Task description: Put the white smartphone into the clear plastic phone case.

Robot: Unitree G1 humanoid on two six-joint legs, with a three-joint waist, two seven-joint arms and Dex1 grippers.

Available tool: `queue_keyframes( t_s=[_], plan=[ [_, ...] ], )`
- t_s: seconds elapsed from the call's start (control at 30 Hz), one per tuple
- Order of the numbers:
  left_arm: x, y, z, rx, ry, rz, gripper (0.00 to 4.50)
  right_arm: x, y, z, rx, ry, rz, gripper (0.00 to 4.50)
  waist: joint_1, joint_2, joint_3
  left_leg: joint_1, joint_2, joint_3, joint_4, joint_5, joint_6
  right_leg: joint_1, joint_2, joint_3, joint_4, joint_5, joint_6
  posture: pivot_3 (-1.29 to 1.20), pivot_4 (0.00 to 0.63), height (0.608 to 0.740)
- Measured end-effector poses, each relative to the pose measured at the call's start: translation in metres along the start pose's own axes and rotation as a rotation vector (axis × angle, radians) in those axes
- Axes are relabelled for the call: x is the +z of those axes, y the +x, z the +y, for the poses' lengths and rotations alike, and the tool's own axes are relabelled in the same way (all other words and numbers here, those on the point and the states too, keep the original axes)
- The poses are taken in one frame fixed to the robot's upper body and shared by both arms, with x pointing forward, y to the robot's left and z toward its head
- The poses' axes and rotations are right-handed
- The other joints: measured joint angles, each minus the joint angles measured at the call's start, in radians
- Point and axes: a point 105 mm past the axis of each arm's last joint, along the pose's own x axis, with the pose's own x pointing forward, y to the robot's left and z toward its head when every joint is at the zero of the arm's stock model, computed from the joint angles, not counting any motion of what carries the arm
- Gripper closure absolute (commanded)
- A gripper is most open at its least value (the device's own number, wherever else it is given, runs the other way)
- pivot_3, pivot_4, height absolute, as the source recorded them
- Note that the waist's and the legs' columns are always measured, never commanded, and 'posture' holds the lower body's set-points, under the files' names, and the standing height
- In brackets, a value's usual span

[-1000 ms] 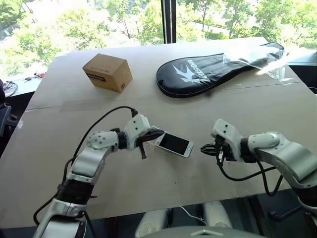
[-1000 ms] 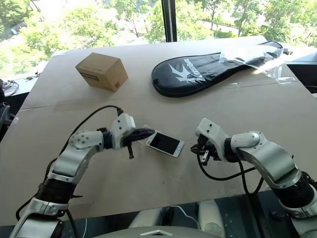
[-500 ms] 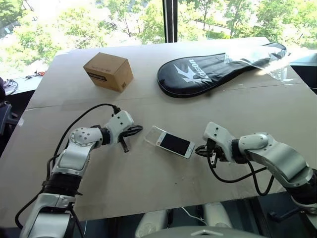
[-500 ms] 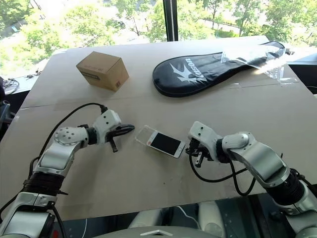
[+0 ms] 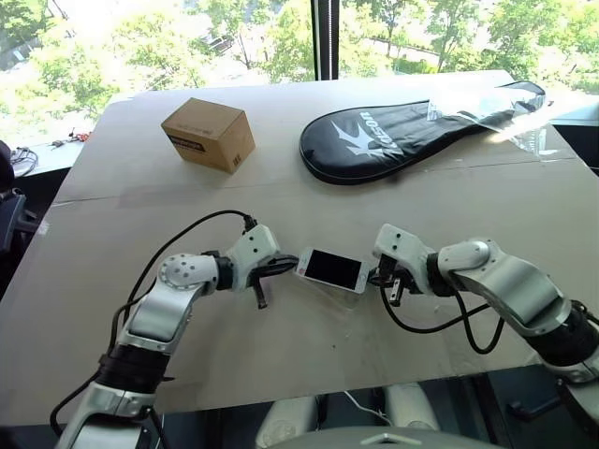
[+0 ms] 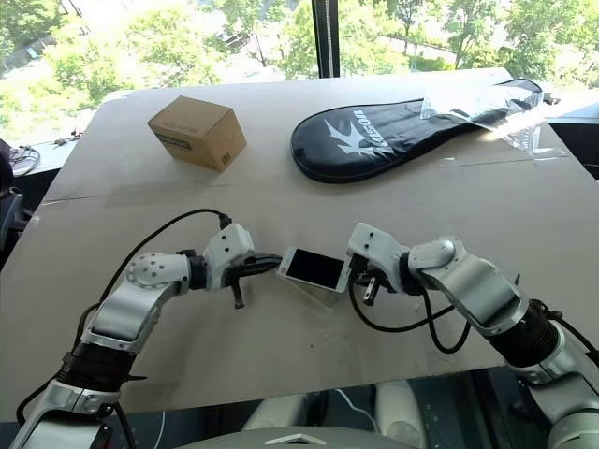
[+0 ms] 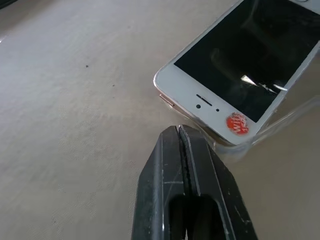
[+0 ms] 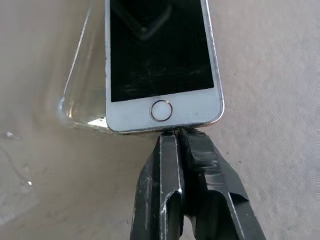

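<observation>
Phone (image 5: 331, 268) lies screen-up mid-table, well nearer than the cardboard box (image 5: 208, 135) and racket cover (image 5: 412, 129), sitting skewed on the clear case (image 8: 82, 90), not seated: case rim sticks out along one long side. Long axis runs between the two arms. Left gripper (image 5: 284, 264), fingers pressed together and holding nothing, points at the phone's earpiece end, tips just short of the corner. Right gripper (image 5: 381, 277), also closed and empty, has its tips at the home-button end, apparently touching. Both about equally near. Far case edge under the phone is hidden; can't tell how much overlaps.
</observation>
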Motion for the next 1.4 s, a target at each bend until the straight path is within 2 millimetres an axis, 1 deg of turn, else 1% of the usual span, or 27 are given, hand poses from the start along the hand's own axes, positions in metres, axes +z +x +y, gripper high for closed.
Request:
queue_keyframes(
  t_s=[0.13, 0.2, 0.3, 0.4, 0.53, 0.67, 0.7, 0.73, 0.8, 0.87, 0.9, 0.93, 1.0, 1.13, 1.2, 1.27, 1.3, 1.33, 1.4],
  plan=[
    [0.005, 0.007, -0.014, -0.052, -0.012, -0.025, 4.5, 0.001, 0.001, 0.004, 0.024, -0.018, 0.015, 4.42, 0.001, 0.0, 0.0, 0.0, 0.0, 0.0, 0.0, 0.0, 0.0, 0.0, 0.0, 0.0, 0.0, 0.0, 0.0, 0.0, 0.15, 0.74],
    [0.005, 0.009, -0.017, -0.064, -0.01, -0.028, 4.5, 0.002, 0.001, 0.007, 0.037, -0.022, 0.016, 4.42, 0.001, 0.0, 0.0, 0.0, 0.0, 0.0, 0.0, 0.0, 0.0, 0.0, 0.0, 0.0, 0.0, 0.0, 0.0, 0.0, 0.15, 0.74],
    [0.004, 0.008, -0.016, -0.059, -0.007, -0.021, 4.5, -0.002, -0.001, 0.013, 0.054, -0.026, 0.026, 4.42, 0.001, 0.0, 0.0, 0.0, 0.0, 0.0, 0.0, 0.0, 0.0, 0.0, 0.0, 0.0, 0.0, 0.0, 0.0, 0.0, 0.15, 0.74],
    [0.002, 0.006, -0.011, -0.045, 0.0, -0.017, 4.5, -0.006, -0.006, 0.013, 0.052, -0.025, 0.038, 4.42, 0.002, 0.0, 0.0, 0.0, 0.0, 0.0, 0.0, 0.0, 0.0, 0.0, 0.0, 0.0, 0.0, 0.0, 0.0, 0.0, 0.15, 0.74],
    [0.001, 0.005, -0.007, -0.036, 0.012, -0.016, 4.5, -0.014, -0.015, 0.008, 0.033, -0.016, 0.056, 4.42, 0.003, 0.0, 0.0, 0.0, 0.0, 0.0, 0.0, 0.0, 0.0, 0.0, 0.0, 0.0, 0.0, 0.0, 0.0, 0.0, 0.15, 0.74],
    [0.001, 0.003, -0.002, -0.028, 0.025, -0.013, 4.5, -0.027, -0.029, -0.001, -0.013, -0.006, 0.079, 4.42, 0.003, 0.0, 0.0, 0.0, 0.0, 0.0, 0.0, 0.0, 0.0, 0.0, 0.0, 0.0, 0.0, 0.0, 0.0, 0.0, 0.15, 0.74],
    [0.001, 0.003, -0.002, -0.027, 0.028, -0.012, 4.5, -0.031, -0.032, -0.002, -0.018, -0.006, 0.085, 3.9, 0.003, 0.0, 0.0, 0.0, 0.0, 0.0, 0.0, 0.0, 0.0, 0.0, 0.0, 0.0, 0.0, 0.0, 0.0, 0.0, 0.15, 0.74],
    [0.001, 0.003, -0.001, -0.025, 0.03, -0.012, 4.5, -0.035, -0.037, -0.003, -0.018, -0.008, 0.09, 3.62, 0.004, 0.0, 0.0, 0.0, 0.0, 0.0, 0.0, 0.0, 0.0, 0.0, 0.0, 0.0, 0.0, 0.0, 0.0, 0.0, 0.15, 0.74],
    [0.0, 0.003, 0.001, -0.021, 0.037, -0.011, 4.5, -0.041, -0.044, -0.003, -0.009, 0.001, 0.087, 2.64, 0.004, 0.0, 0.0, 0.0, 0.0, 0.0, 0.0, 0.0, 0.0, 0.0, 0.0, -0.001, 0.0, 0.0, 0.0, 0.0, 0.15, 0.74],
    [0.002, 0.004, 0.005, -0.008, 0.042, -0.019, 4.5, -0.04, -0.045, -0.001, -0.002, 0.015, 0.051, 1.61, 0.003, 0.0, 0.0, 0.0, 0.0, 0.0, 0.0, 0.0, 0.0, 0.0, 0.0, 0.0, 0.0, 0.0, 0.0, 0.0, 0.15, 0.74],
    [0.005, 0.005, 0.007, -0.002, 0.049, -0.029, 4.5, -0.036, -0.044, -0.001, -0.004, 0.022, 0.014, 1.19, 0.002, 0.0, 0.0, 0.0, 0.0, 0.0, 0.0, 0.0, 0.0, 0.0, 0.0, 0.0, 0.0, 0.0, 0.0, 0.0, 0.15, 0.74],
    [0.013, 0.006, 0.01, 0.006, 0.069, -0.063, 4.5, -0.025, -0.041, 0.002, 0.002, 0.032, -0.063, 0.84, 0.001, 0.0, 0.0, 0.0, 0.001, 0.0, 0.0, 0.0, 0.0, 0.0, 0.0, 0.0, 0.0, 0.0, 0.0, 0.0, 0.15, 0.74],
    [0.022, 0.008, 0.012, 0.008, 0.082, -0.101, 4.5, -0.016, -0.039, 0.009, 0.033, 0.014, -0.115, 0.84, 0.003, 0.0, 0.0, 0.0, 0.001, 0.0, 0.0, 0.0, 0.0, 0.0, 0.0, 0.0, 0.0, 0.0, 0.0, 0.0, 0.15, 0.74],
    [0.024, 0.008, 0.013, 0.016, 0.068, -0.111, 4.5, -0.015, -0.036, 0.022, 0.061, -0.05, -0.141, 0.84, 0.003, 0.0, 0.0, -0.001, 0.0, 0.0, 0.0, 0.0, 0.0, 0.0, 0.0, -0.001, -0.001, 0.0, 0.0, 0.0, 0.15, 0.74],
    [0.027, 0.009, 0.013, 0.013, 0.067, -0.118, 4.5, -0.009, -0.032, 0.026, 0.068, -0.108, -0.195, 0.84, 0.003, 0.0, 0.0, -0.001, 0.0, 0.0, 0.001, 0.0, 0.0, 0.0, 0.0, -0.001, -0.001, 0.0, 0.0, 0.0, 0.15, 0.74],
    [0.033, 0.013, 0.011, 0.006, 0.057, -0.145, 4.5, -0.002, -0.031, 0.03, 0.083, -0.155, -0.259, 0.84, 0.003, 0.0, 0.0, -0.001, 0.0, -0.001, 0.001, 0.0, 0.0, 0.0, 0.0, -0.001, -0.001, 0.0, 0.0, 0.0, 0.15, 0.74],
    [0.042, 0.014, 0.007, -0.011, 0.047, -0.186, 4.5, -0.002, -0.032, 0.031, 0.093, -0.179, -0.273, 0.84, 0.003, -0.001, 0.0, -0.001, 0.0, -0.001, 0.001, 0.0, 0.0, 0.0, 0.0, -0.001, -0.001, 0.0, 0.0, 0.0, 0.15, 0.74],
    [0.047, 0.014, 0.005, -0.027, 0.042, -0.206, 4.5, -0.002, -0.032, 0.032, 0.096, -0.185, -0.275, 0.84, 0.003, -0.001, 0.0, -0.001, 0.0, -0.001, 0.001, 0.0, 0.0, 0.0, 0.0, -0.001, -0.001, 0.0, 0.0, 0.0, 0.15, 0.74],
    [0.068, 0.007, -0.011, -0.146, 0.001, -0.298, 4.5, -0.007, -0.033, 0.032, 0.109, -0.181, -0.277, 0.84, 0.002, -0.001, 0.001, -0.001, 0.0, -0.001, 0.001, 0.0, 0.0, 0.0, 0.0, -0.001, -0.001, 0.0, 0.0, 0.0, 0.15, 0.74]
  ],
)
